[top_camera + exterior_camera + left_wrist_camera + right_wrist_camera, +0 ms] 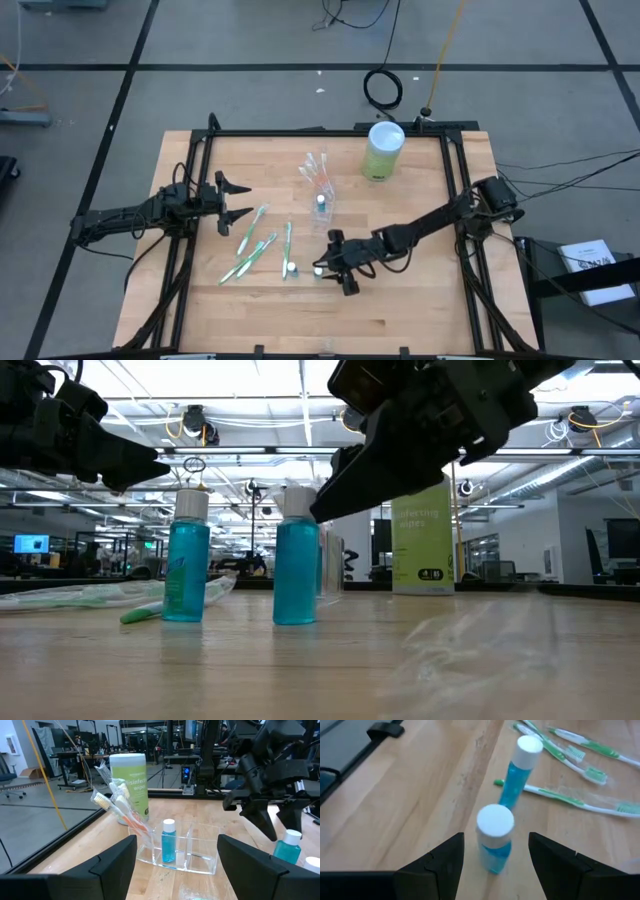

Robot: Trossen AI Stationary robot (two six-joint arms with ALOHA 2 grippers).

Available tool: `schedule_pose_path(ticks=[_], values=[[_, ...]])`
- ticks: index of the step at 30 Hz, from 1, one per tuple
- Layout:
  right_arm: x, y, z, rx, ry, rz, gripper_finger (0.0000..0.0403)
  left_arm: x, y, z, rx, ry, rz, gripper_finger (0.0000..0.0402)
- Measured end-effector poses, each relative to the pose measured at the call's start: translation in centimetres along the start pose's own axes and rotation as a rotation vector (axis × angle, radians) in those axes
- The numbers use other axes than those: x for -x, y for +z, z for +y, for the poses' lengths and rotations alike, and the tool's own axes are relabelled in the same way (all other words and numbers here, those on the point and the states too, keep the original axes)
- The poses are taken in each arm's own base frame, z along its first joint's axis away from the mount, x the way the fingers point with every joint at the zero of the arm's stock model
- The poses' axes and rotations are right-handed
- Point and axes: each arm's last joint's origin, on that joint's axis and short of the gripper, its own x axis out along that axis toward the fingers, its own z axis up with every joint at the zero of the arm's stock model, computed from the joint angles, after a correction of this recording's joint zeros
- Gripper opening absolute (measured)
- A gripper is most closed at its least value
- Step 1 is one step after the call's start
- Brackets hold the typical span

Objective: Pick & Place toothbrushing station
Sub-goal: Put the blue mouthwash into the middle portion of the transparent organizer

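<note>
Blue bottle (pixel 494 840) stands upright — just ahead of the open right claw (pixel 495 857).

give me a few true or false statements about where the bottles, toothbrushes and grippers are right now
1. The right gripper is open, with a blue bottle standing between its fingers. True.
2. The clear organizer holds no bottle. False: one blue bottle stands in a compartment.
3. Green toothbrushes lie flat on the table. True.
4. The wipes canister lies on its side. False: it stands upright near the table's far edge.
5. The left gripper is shut on a toothbrush. False: it is open and holds nothing, beside the green toothbrushes.
6. Orange toothbrushes stand leaning in the organizer. True.
</note>
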Motion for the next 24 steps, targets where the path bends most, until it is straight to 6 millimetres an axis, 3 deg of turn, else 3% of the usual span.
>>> schedule_pose_path(ticks=[24], values=[[0.0, 0.9, -1.2, 0.080, 0.003, -0.037, 0.0210, 0.0, 0.0, 0.0, 0.000, 0.000, 0.000, 0.0285]])
